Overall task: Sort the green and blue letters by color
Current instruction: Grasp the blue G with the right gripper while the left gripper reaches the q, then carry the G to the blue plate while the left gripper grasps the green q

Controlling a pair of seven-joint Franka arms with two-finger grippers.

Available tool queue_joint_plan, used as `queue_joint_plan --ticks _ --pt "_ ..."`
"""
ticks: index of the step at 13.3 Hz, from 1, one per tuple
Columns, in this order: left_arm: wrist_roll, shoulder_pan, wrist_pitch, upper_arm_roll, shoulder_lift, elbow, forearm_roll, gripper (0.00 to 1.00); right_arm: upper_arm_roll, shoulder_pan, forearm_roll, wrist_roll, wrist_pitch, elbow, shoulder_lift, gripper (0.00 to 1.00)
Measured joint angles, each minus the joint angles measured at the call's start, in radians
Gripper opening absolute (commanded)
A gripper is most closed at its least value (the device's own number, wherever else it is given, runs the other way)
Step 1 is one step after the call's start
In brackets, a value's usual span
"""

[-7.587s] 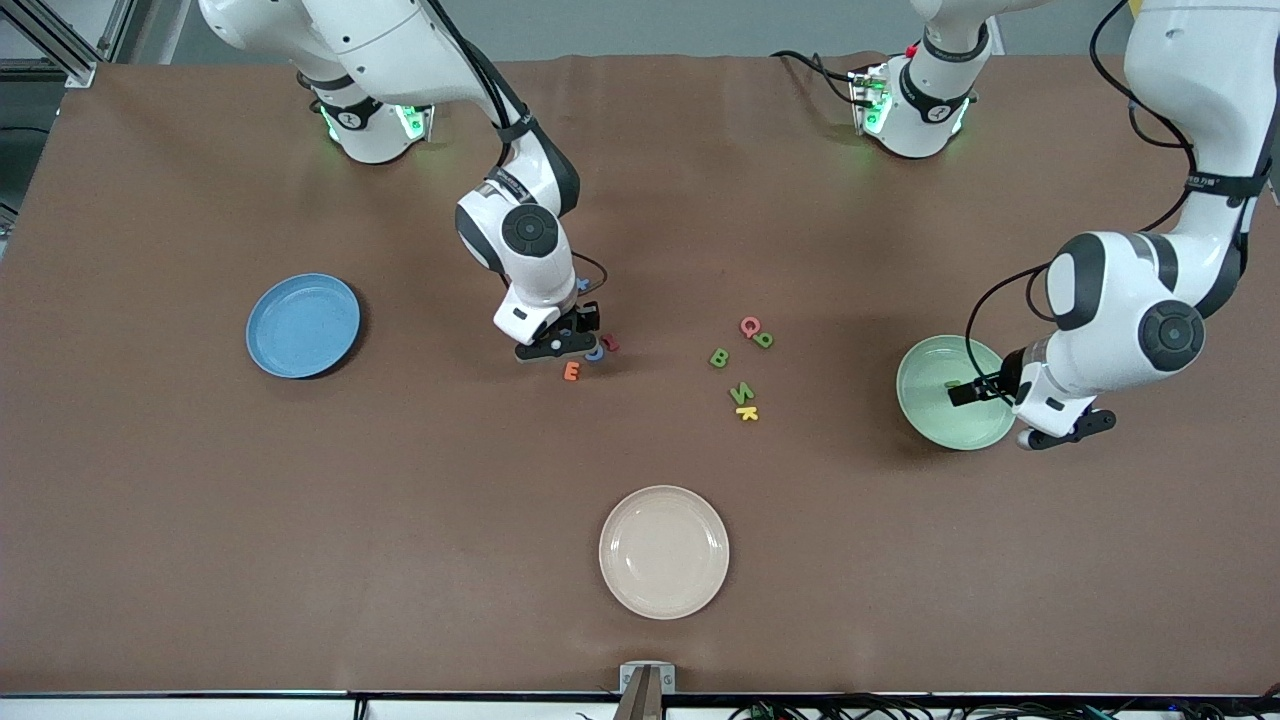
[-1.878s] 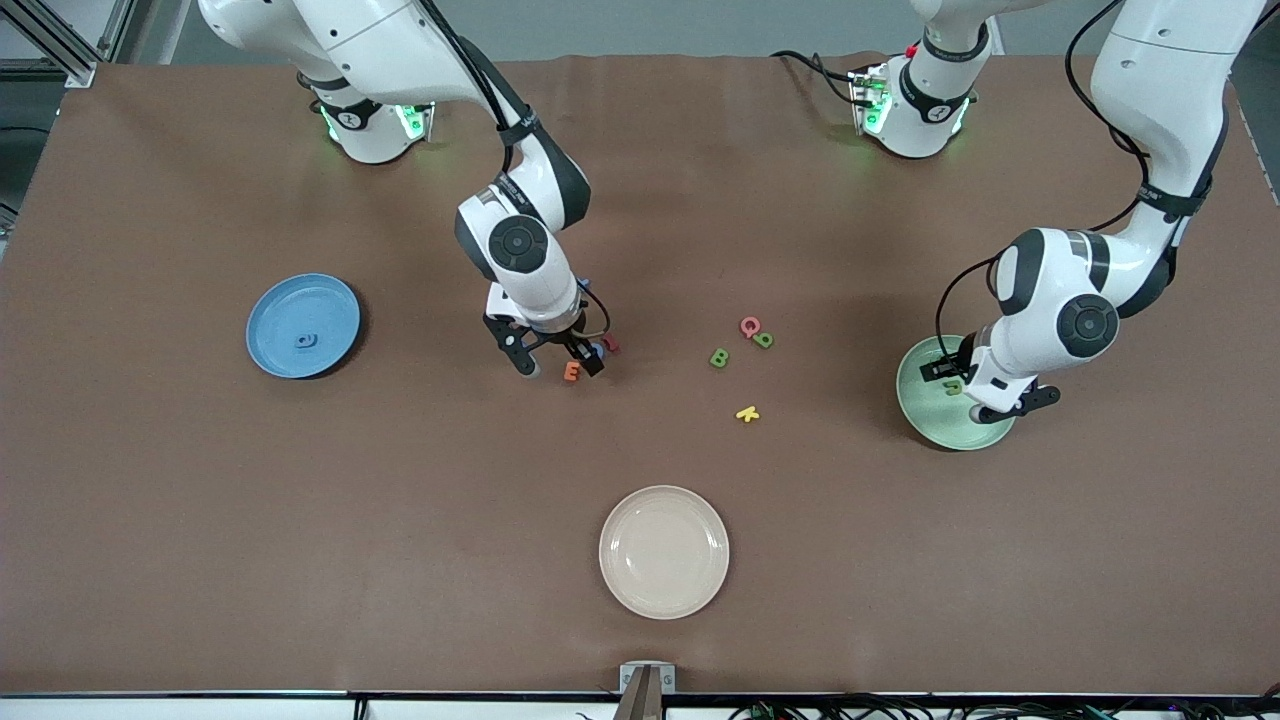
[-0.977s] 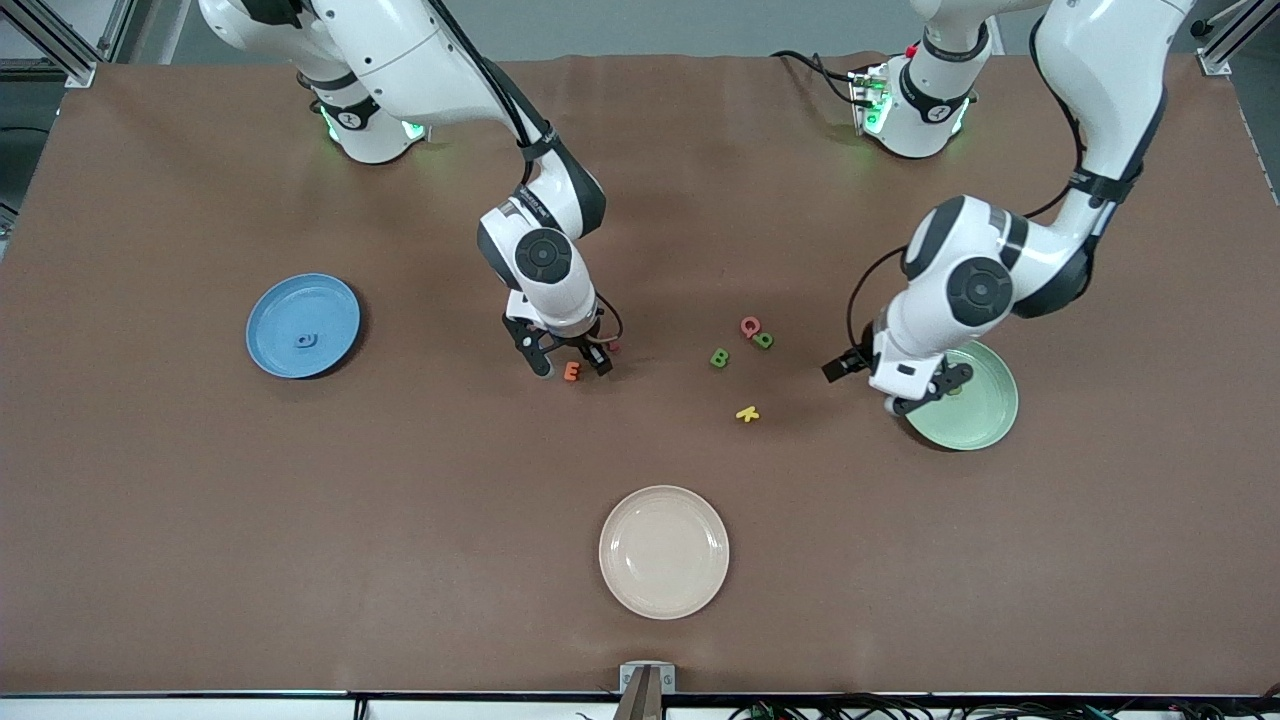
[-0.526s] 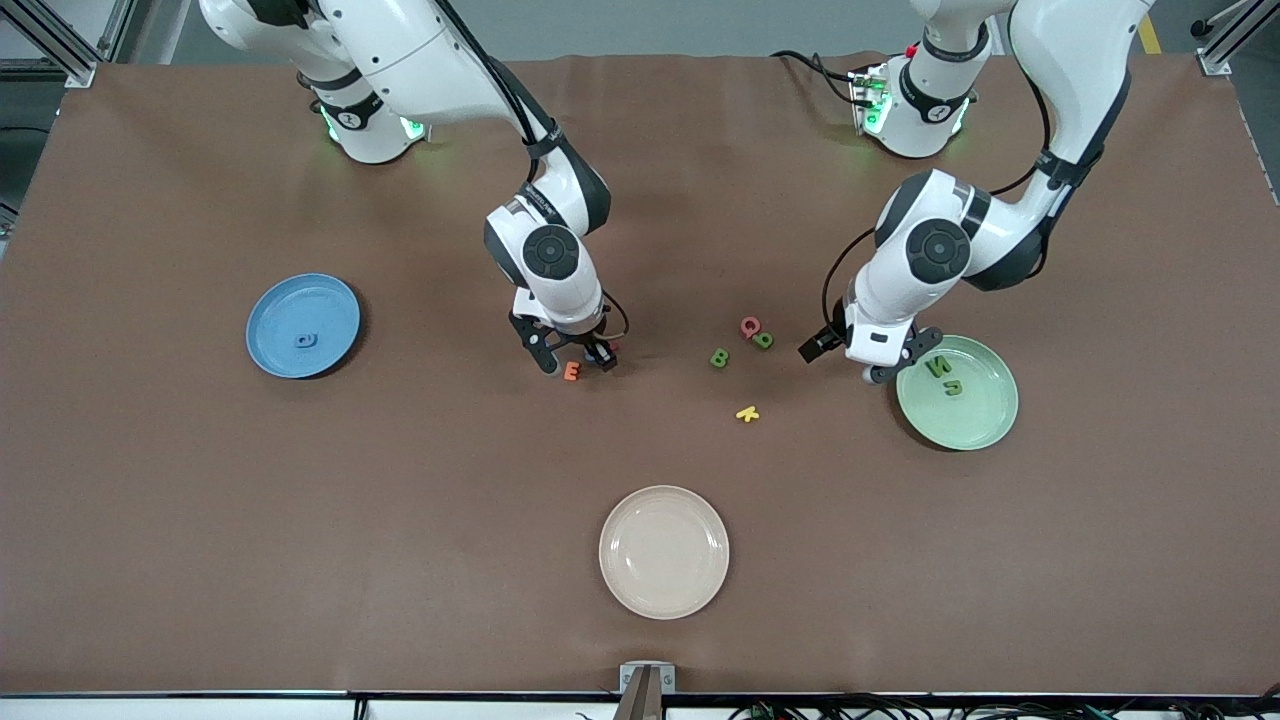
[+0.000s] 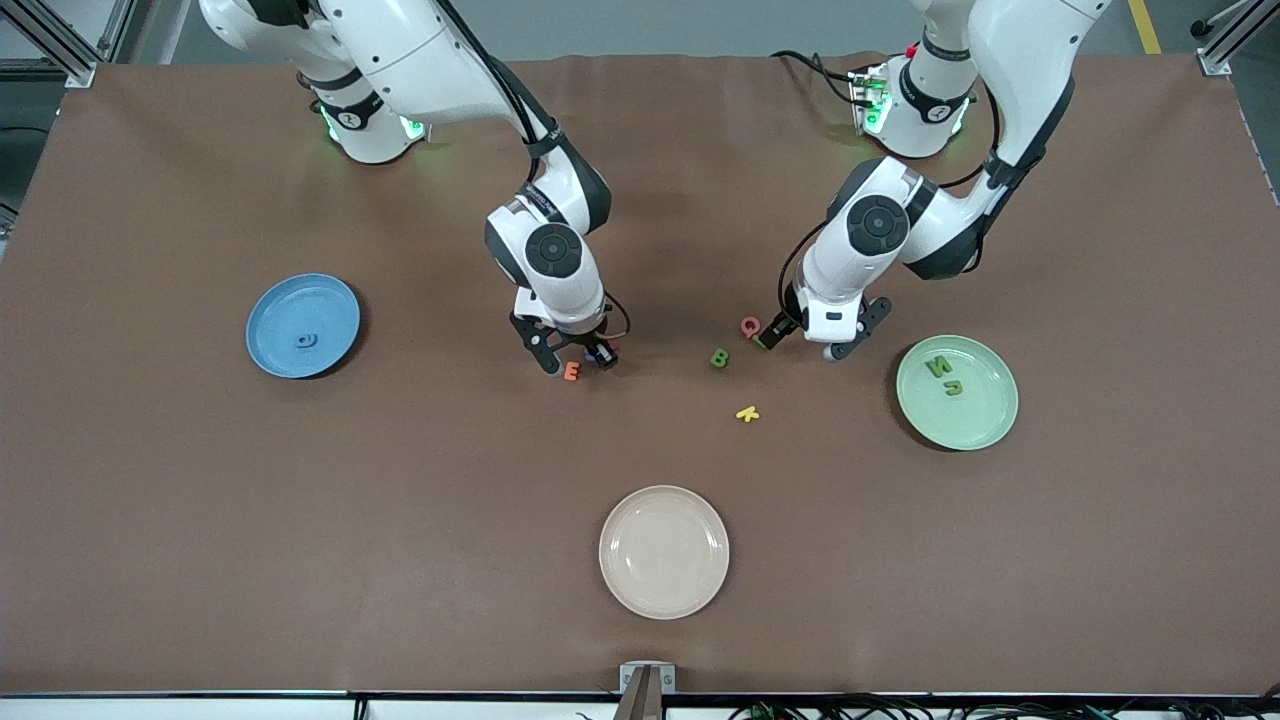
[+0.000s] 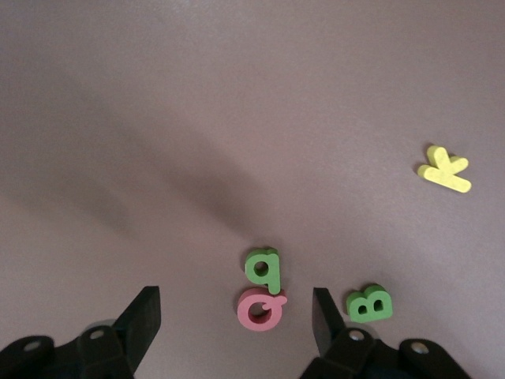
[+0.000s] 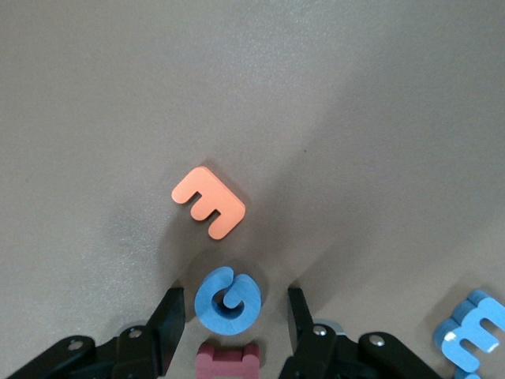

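Right wrist view gives you the relation that matters: the blue G [image 7: 228,298] lies flat on the table between the spread fingers of the right gripper [image 7: 233,314], an orange E [image 7: 208,202] just beside it and a dark red letter [image 7: 228,361] touching it on the gripper's side. Another blue letter [image 7: 472,333] lies a little apart. You close straight down here, I think, but the red one may be caught too.

In the left wrist view, the left gripper [image 6: 234,313] also stands open, over the green q [image 6: 263,268], which touches a pink Q [image 6: 260,309]; its long axis runs away from the wrist. The green B [image 6: 368,303] lies just outside one finger, the yellow K [image 6: 445,168] well apart.

In the front view, one blue letter lies in the blue plate [image 5: 303,325] and two green ones in the green plate [image 5: 957,391].
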Motion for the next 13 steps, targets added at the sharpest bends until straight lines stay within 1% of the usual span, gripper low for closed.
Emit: queue_joint_plan --ticks 2,3,5,8,9,11,13 --pt "-0.009 0.000 0.002 0.000 0.013 0.008 0.000 0.84 -0.001 0.000 -0.005 0.000 -0.008 0.003 -0.004 0.05" --pt "-0.010 0.000 0.003 0.000 0.023 0.015 0.000 0.84 -0.001 0.000 -0.005 0.000 -0.009 0.003 -0.004 0.00" --pt "-0.010 0.000 0.006 0.001 0.039 0.026 0.000 0.80 -0.001 0.000 -0.005 0.000 -0.009 0.004 -0.004 0.00" --pt "-0.010 -0.009 0.007 0.001 0.065 0.039 0.004 0.71 -0.010 -0.002 -0.007 -0.008 -0.020 0.016 -0.002 0.00" --pt "-0.011 -0.018 0.007 0.002 0.078 0.045 0.014 0.68 -0.017 -0.012 -0.008 -0.033 -0.068 0.035 -0.003 0.00" --pt "-0.011 -0.029 0.007 0.004 0.109 0.058 0.022 0.64 -0.024 -0.065 -0.008 -0.157 -0.225 0.083 -0.026 0.00" --pt "-0.011 -0.030 0.008 0.005 0.138 0.065 0.050 0.61 -0.026 -0.144 -0.008 -0.339 -0.401 0.093 -0.095 0.00"
